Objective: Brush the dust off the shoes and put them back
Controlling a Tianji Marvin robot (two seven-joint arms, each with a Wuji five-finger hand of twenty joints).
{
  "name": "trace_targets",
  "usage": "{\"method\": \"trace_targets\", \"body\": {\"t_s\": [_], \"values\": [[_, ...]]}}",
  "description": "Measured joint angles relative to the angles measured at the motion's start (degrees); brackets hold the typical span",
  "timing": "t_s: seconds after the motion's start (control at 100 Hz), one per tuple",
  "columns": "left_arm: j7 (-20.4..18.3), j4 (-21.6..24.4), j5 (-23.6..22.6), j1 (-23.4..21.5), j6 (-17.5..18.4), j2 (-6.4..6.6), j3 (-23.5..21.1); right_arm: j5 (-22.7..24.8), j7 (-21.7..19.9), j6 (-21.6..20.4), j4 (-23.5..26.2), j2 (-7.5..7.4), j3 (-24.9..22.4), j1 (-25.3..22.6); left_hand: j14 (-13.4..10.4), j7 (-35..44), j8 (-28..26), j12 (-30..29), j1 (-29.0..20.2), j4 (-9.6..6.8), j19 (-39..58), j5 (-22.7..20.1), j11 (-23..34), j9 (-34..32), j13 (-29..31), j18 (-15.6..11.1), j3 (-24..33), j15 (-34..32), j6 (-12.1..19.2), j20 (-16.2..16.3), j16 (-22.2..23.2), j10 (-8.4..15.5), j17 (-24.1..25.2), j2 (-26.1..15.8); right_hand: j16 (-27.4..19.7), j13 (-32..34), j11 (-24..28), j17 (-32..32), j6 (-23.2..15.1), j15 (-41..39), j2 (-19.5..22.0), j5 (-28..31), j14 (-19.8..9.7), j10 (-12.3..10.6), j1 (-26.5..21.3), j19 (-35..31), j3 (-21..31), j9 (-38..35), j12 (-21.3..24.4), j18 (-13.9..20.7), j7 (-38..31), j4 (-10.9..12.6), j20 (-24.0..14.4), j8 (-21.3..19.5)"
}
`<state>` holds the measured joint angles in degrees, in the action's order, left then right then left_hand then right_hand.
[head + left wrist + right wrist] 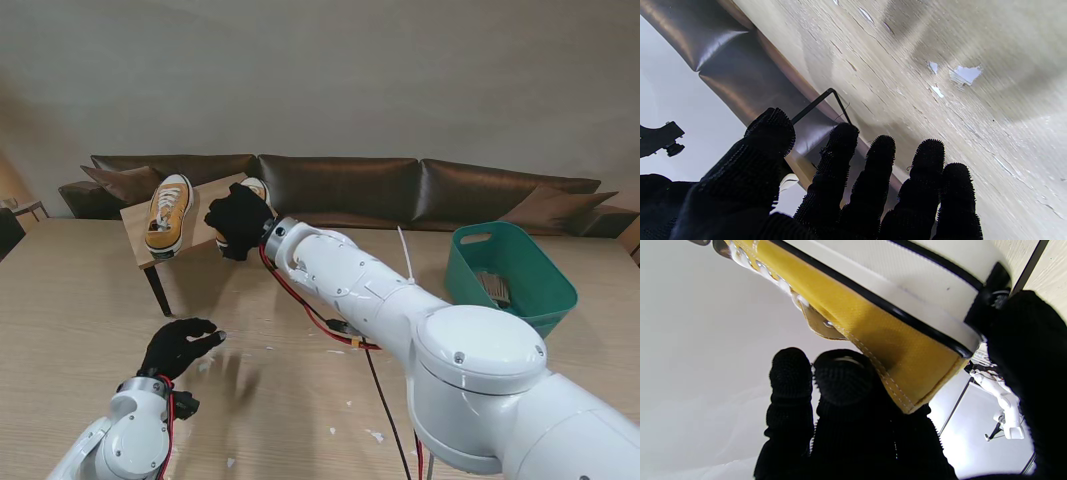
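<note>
Shoes sit on a small rack (140,215) at the worktop's (80,300) far left. The right robot hand (238,222) is closed around the heel of the right shoe (256,187), thumb on the sole, fingers (840,380) under the yellow canvas. The left shoe (168,213) lies untouched beside it. The left robot hand (178,345) hovers nearer to me than the rack, fingers spread, holding nothing. A green basket (515,275) stands well right of the rack.

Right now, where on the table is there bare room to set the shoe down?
Open wood lies between the left robot hand and the green basket, though white scraps dot it. The left edge is bare too. The small stand is crowded: one shoe, plus the right robot hand gripping the other shoe.
</note>
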<state>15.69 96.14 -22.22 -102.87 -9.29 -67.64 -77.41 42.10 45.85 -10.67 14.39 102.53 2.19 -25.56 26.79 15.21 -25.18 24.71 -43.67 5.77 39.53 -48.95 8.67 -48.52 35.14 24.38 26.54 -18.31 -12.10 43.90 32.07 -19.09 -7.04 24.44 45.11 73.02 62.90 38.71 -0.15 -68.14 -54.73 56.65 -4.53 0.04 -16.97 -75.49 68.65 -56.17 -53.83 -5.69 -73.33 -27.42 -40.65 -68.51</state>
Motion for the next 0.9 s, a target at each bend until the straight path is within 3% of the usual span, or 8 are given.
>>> {"method": "trace_targets", "body": {"t_s": [0.25,0.45,0.63,0.76,0.9], "values": [[-0.01,-0.78,0.88,0.48,-0.78,-0.14,0.1,-0.95,-2.81,1.64,-0.01,0.6,-0.81,0.17,0.01,0.13,0.02,0.29,0.0,0.0,0.64,-0.69,0.07,-0.62,0.09,0.02,0.0,-0.73,-0.24,0.0,0.19,-0.28,0.0,-0.65,-1.41,-1.03,0.03,0.0,-2.08,0.54,0.76,-4.76,-0.02,-2.26,-0.22,0.0,-0.15,3.47,1.92,0.0,-0.08,0.64,0.4,3.88],[-0.15,-0.76,1.29,0.53,-1.59,-0.19,0.16,-1.62,-4.5,2.09,0.02,0.7,-0.91,-0.1,0.01,0.17,-0.14,1.05,0.0,0.0,1.51,-1.42,0.86,-1.96,0.13,0.02,-0.54,-1.99,-0.82,0.0,0.83,-0.93,0.0,-0.65,-2.27,-1.45,-0.78,0.0,-4.48,2.39,0.77,-10.99,-0.03,-3.48,-3.22,0.02,-1.23,4.49,3.86,-0.34,-0.28,0.78,1.24,11.93],[-0.15,-0.48,1.88,0.35,-2.37,-0.26,0.26,-2.05,-6.22,3.64,0.02,0.65,-0.97,-0.66,0.03,1.26,-0.51,1.71,0.0,0.0,2.67,-2.2,0.87,-3.69,0.16,0.03,-0.55,-2.95,-1.04,0.06,1.49,-1.28,0.0,-0.65,-2.4,-1.45,-1.35,0.0,-5.93,2.78,1.85,-16.58,-0.03,-3.59,-6.23,0.03,-1.23,4.13,4.88,-0.36,-0.17,2.45,1.26,20.95],[0.21,-0.47,2.23,0.28,-2.55,-0.39,0.49,-2.1,-6.96,5.44,0.02,0.6,-0.84,-0.75,0.04,1.26,-0.77,2.24,0.0,0.0,2.97,-2.24,1.33,-3.69,0.18,0.03,-0.58,-3.58,-1.53,0.06,2.08,-1.44,0.0,-0.65,-2.83,-1.45,-2.19,0.0,-4.47,3.05,3.04,-21.38,-0.02,-3.6,-6.26,0.03,-1.16,4.7,6.37,-0.41,8.12,4.77,1.28,30.1],[0.21,-0.47,2.8,0.32,-2.88,-0.48,0.78,-2.25,-7.88,6.51,0.02,0.5,-1.01,-0.6,0.05,1.26,-0.94,2.93,0.0,0.0,2.98,-2.26,1.35,-3.7,0.18,0.04,-0.69,-3.61,-1.61,0.06,2.14,-1.57,0.0,-0.65,-2.84,-1.45,-3.53,0.0,0.3,3.37,3.94,-26.12,-0.03,-3.6,-6.26,0.03,-1.14,4.33,7.99,-0.44,19.37,5.88,1.29,32.32]]}}
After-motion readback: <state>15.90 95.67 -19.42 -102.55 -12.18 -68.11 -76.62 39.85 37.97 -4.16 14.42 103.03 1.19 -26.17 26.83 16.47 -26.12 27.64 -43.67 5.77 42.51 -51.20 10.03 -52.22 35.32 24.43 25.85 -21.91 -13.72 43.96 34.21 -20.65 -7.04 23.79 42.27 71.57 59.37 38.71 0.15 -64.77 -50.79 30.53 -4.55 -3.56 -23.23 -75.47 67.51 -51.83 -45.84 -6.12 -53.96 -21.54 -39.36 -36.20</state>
